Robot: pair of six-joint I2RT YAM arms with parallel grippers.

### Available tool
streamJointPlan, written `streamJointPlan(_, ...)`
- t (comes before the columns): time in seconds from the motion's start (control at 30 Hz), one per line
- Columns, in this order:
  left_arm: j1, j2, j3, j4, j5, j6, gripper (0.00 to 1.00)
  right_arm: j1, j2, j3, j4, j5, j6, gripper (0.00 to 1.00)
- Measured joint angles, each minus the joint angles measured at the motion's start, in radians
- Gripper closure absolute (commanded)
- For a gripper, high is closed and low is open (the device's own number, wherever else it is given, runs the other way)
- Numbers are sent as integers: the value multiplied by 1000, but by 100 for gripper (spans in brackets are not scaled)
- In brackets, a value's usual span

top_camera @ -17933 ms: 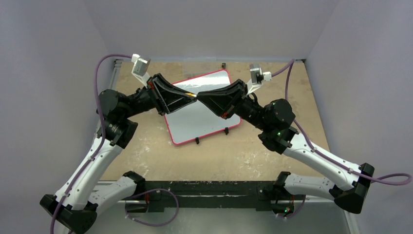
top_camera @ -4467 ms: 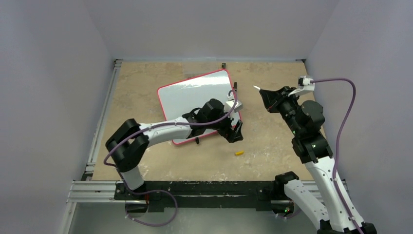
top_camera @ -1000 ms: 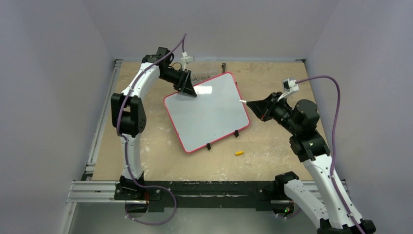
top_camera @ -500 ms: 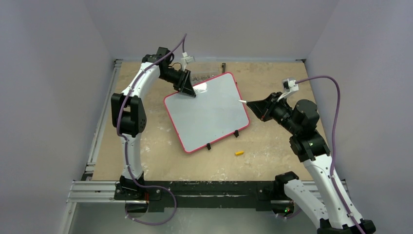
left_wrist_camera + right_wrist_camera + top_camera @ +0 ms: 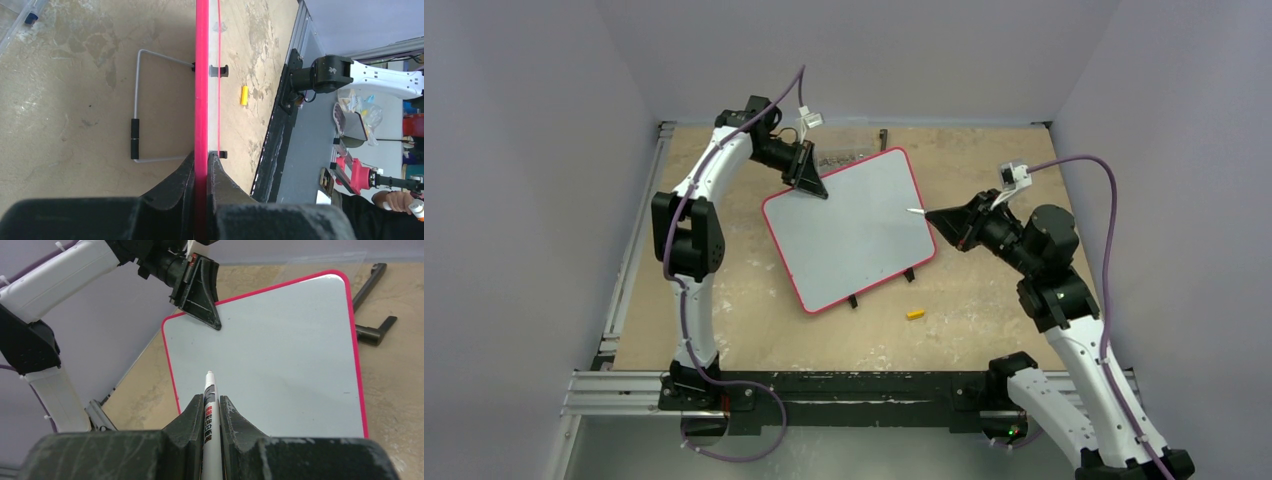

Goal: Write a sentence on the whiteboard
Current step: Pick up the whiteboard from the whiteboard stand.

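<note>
The whiteboard point(image 5: 854, 240) lies slanted mid-table, pale grey face with a red-pink rim. No sentence shows on its face. My left gripper point(image 5: 817, 190) is shut on the rim at the board's far left corner. In the left wrist view the rim point(image 5: 201, 75) runs straight between the closed fingers point(image 5: 220, 175). My right gripper point(image 5: 939, 218) is shut on a white marker point(image 5: 209, 405). Its uncapped tip point(image 5: 914, 210) points over the board's right edge, well above the surface. In the right wrist view the board point(image 5: 280, 365) is blank, and the left gripper point(image 5: 212, 322) sits at its corner.
A yellow marker cap point(image 5: 914, 314) lies on the table near the board's front corner. Black clips point(image 5: 852, 300) sit on the near rim. A wire stand point(image 5: 137, 105) shows under the board. A black L-shaped bar point(image 5: 372, 332) lies beyond the far edge. Walls enclose the table.
The left gripper has closed onto the board's rim, and the glare on that corner has gone. The right gripper with the marker has edged left over the board's right edge.
</note>
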Motion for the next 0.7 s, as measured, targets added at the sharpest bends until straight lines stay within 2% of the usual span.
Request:
streamJointPlan(0.17, -3, -5, 0, 0, -6, 0, 100, 8, 7, -47, 94, -83, 10, 100)
streamJointPlan(0.27, -11, -17, -1, 1, -17, 0, 100, 64, 34, -63, 140, -78, 5, 100)
streamJointPlan(0.4, -21, -35, -6, 6, -33, 0, 100, 283, 126, -63, 203, 6, -33, 100)
streamJointPlan(0.5, -25, -55, -27, 22, -43, -3, 100, 397, 198, -63, 245, 64, -62, 100)
streamJointPlan(0.7, -35, -113, -88, 68, -65, -10, 100, 511, 323, -64, 377, 195, -112, 100)
